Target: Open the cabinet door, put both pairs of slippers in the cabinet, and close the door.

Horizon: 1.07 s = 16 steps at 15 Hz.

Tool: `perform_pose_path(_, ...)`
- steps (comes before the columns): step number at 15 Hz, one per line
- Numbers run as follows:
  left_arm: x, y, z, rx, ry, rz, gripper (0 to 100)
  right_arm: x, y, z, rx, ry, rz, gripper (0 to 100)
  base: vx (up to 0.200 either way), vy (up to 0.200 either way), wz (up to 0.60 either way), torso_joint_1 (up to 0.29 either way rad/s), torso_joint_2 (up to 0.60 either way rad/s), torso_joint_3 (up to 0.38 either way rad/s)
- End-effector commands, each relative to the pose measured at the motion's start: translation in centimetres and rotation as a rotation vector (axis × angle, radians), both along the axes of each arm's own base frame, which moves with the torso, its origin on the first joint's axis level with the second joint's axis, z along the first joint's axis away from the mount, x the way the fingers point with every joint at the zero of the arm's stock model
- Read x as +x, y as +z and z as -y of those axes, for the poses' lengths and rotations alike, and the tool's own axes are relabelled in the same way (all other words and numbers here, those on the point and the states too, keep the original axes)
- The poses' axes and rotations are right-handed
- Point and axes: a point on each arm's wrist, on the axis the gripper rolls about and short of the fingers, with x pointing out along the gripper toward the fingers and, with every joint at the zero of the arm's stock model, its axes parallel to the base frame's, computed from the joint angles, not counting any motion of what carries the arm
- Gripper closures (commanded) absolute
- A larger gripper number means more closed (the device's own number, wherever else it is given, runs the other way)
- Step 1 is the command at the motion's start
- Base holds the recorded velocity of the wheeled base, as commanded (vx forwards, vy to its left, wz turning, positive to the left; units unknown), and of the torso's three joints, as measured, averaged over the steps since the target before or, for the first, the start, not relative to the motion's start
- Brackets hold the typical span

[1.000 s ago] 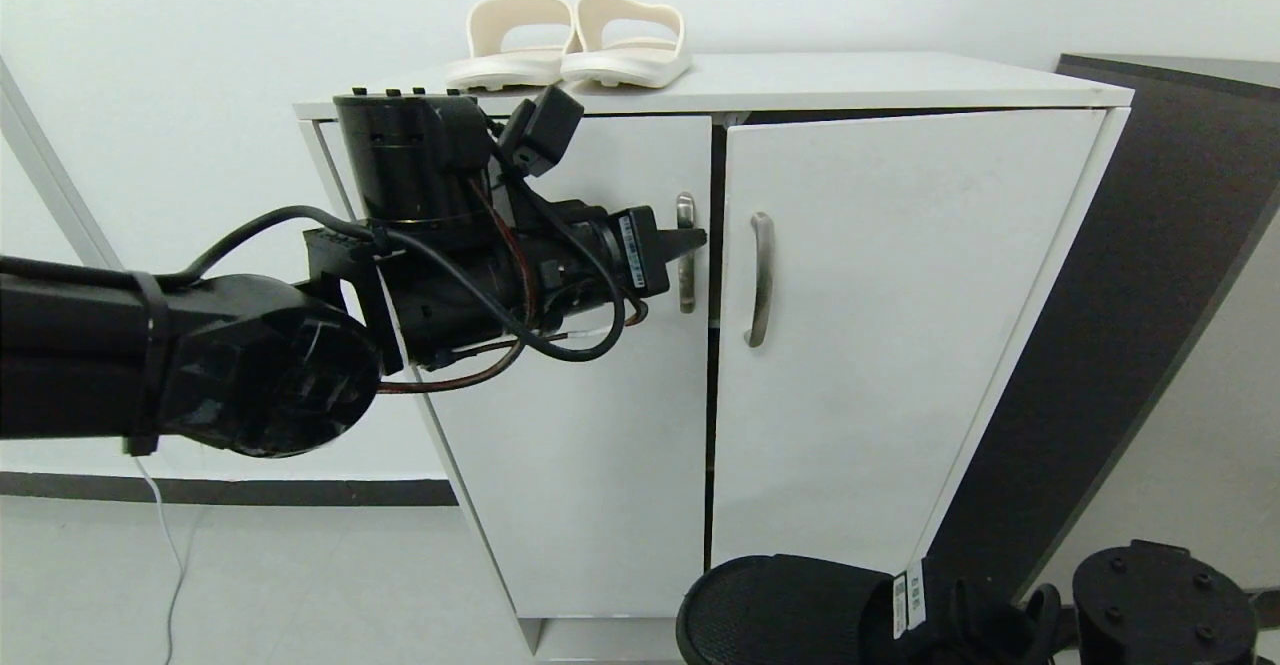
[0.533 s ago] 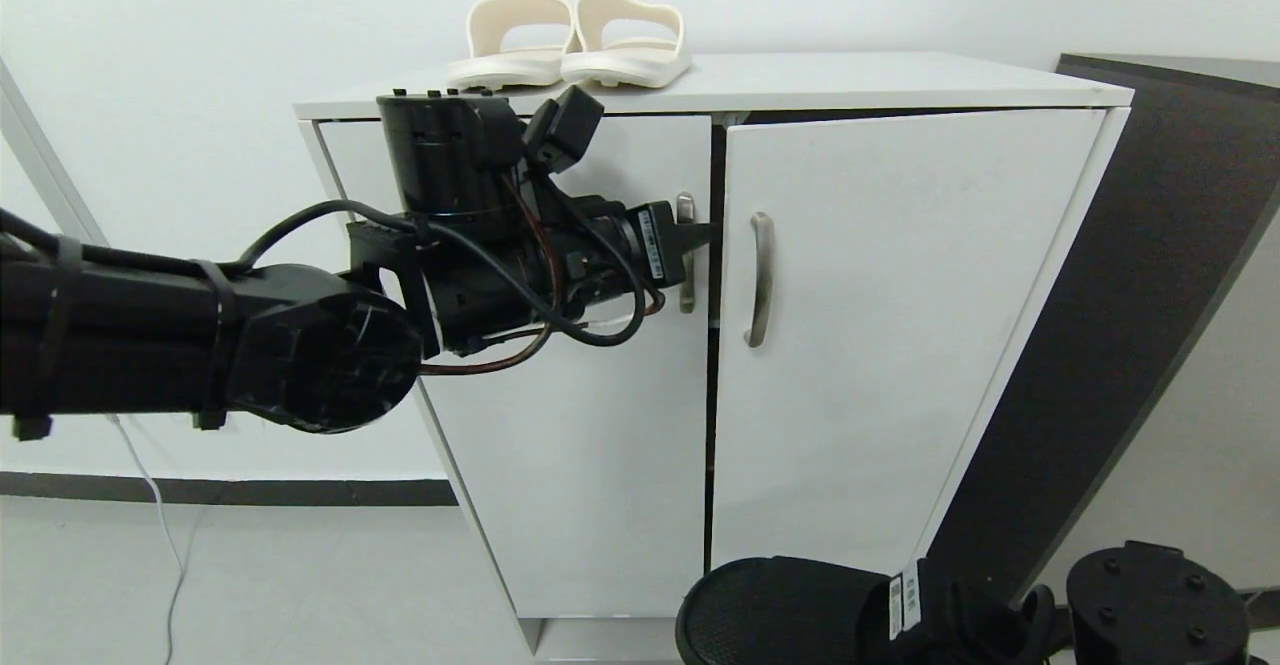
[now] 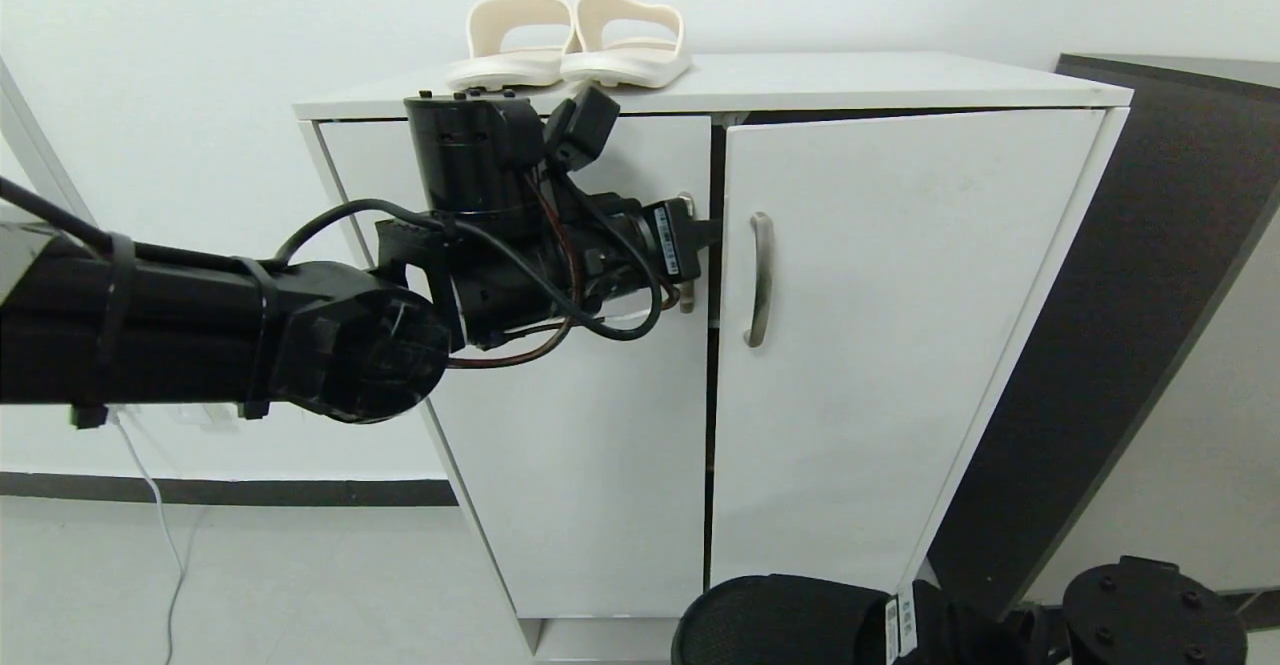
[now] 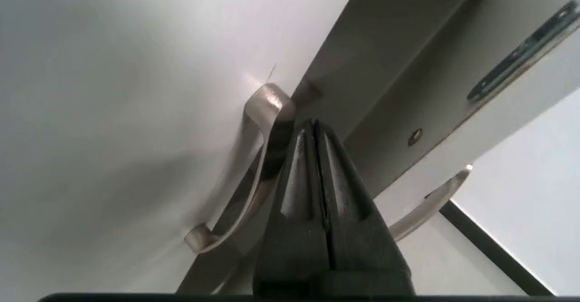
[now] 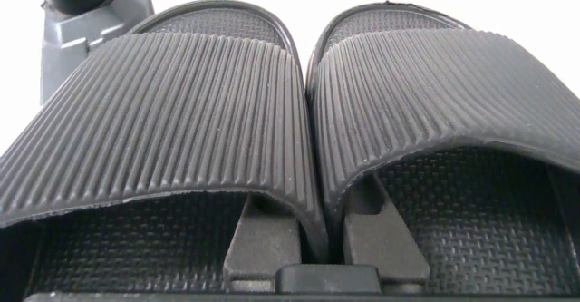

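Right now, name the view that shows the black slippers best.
Right wrist view: both black slippers lie side by side, ribbed straps plain, with the right gripper gripping their inner edges. The head view catches a sole at its bottom edge. The left wrist view faces the cabinet handles.

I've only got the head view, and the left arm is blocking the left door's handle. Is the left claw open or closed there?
Observer: Closed. The left wrist view shows the left claw with its fingers pressed together and nothing between them.
Operator: So it isn't around the handle?
Observer: No. It sits beside the left door handle, on the side toward the right door.
Operator: And does the right claw have both black slippers?
Observer: Yes. The right claw pinches the touching inner edges of the two black slippers, with one finger inside each.
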Motion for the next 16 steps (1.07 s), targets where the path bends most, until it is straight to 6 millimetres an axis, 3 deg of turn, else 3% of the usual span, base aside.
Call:
perform_pose_path(1,-0.1,-0.1,0.5,-0.001,-0.012,0.000,100,-0.3,-0.1,0.0,-0.006,0.012,-0.005,100,0.000,0.000,0.00,0.000,0.00,0.000)
perform_pose_path(4,-0.1,-0.2,0.7,0.001,-0.017,-0.002,100,-1.1,-0.3,-0.2,-0.016,0.046,-0.012,100,0.000,0.000,0.00,0.000,0.00,0.000)
perform_pose_path(9,-0.7,-1.2,2.5,-0.006,-0.063,0.013,100,-3.5,-1.1,-0.2,-0.052,0.144,-0.031,100,-0.200,0.000,0.00,0.004,0.00,0.005)
perform_pose_path(12,-3.6,-1.6,4.7,-0.026,-0.158,0.037,100,-3.7,-1.0,-0.1,-0.042,0.159,-0.011,100,-0.200,0.000,0.00,0.001,0.00,0.001)
perform_pose_path(13,-5.1,-2.0,6.2,-0.041,-0.221,0.054,100,-3.8,-1.0,-0.1,-0.038,0.165,-0.008,100,-0.200,0.000,0.00,0.002,0.00,0.002)
perform_pose_path(16,-5.2,-1.9,6.7,-0.072,-0.230,0.087,100,-3.8,-1.0,-0.1,-0.035,0.167,-0.001,100,-0.067,0.000,0.00,0.001,0.00,-0.001)
